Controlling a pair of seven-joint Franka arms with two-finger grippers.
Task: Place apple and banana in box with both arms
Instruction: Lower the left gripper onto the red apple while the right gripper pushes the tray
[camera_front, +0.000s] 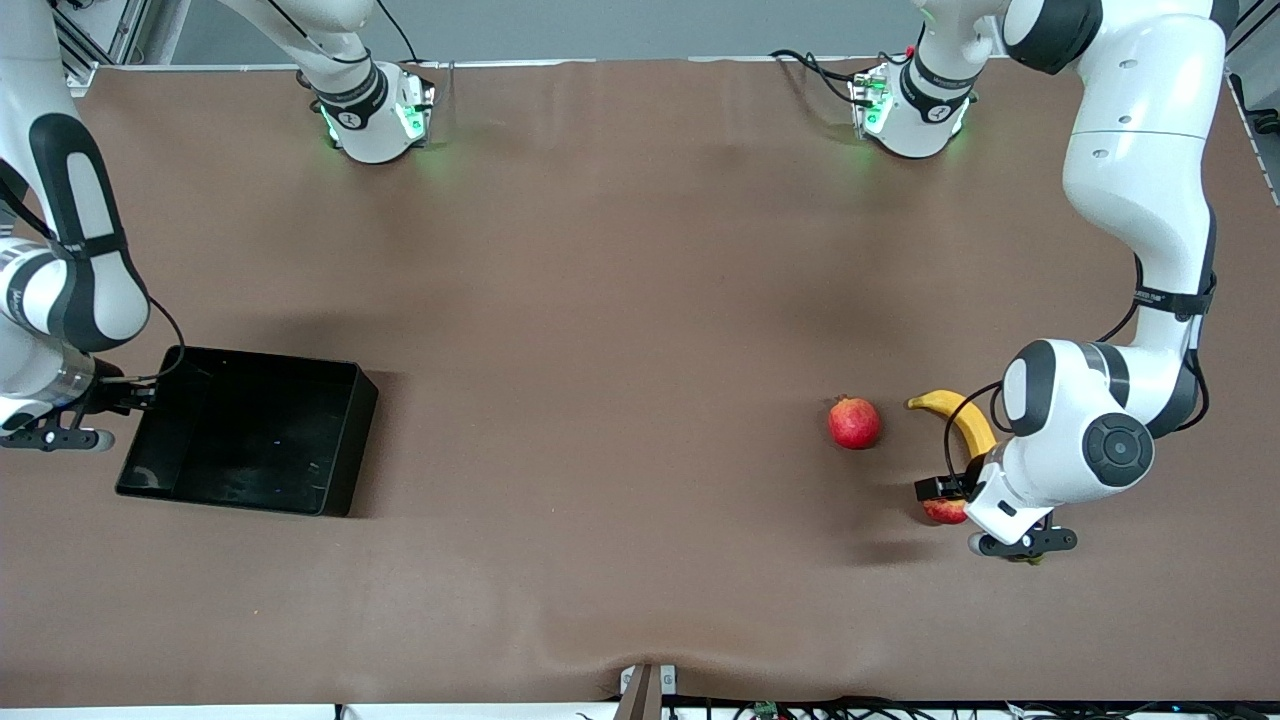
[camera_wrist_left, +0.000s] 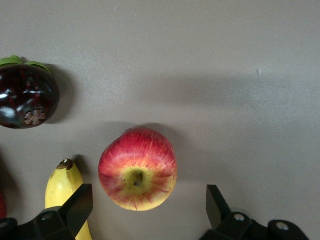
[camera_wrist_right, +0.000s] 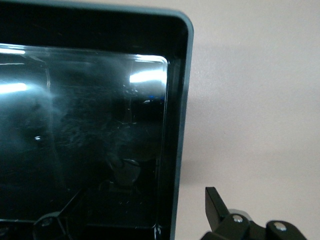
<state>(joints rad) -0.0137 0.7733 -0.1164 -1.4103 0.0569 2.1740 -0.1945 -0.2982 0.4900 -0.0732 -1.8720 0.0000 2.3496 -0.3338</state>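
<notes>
The apple (camera_wrist_left: 137, 175), red with a yellow stem end, lies on the brown table beside the banana (camera_wrist_left: 64, 190). My left gripper (camera_wrist_left: 148, 207) is open just above it, one finger on each side, not touching. In the front view the left gripper (camera_front: 947, 494) covers most of the apple (camera_front: 943, 512), and the banana (camera_front: 962, 420) lies partly under the arm. The black box (camera_front: 250, 430) sits toward the right arm's end of the table and looks empty. My right gripper (camera_front: 132, 396) is open over the box's end wall (camera_wrist_right: 177, 150), a finger (camera_wrist_right: 216, 202) outside it.
A redder round fruit with a crown tip (camera_front: 854, 422) lies on the table beside the banana, toward the box. A dark purple fruit with green leaves (camera_wrist_left: 27, 97) lies close to the apple and banana. The table's front edge (camera_front: 640, 700) runs along the bottom.
</notes>
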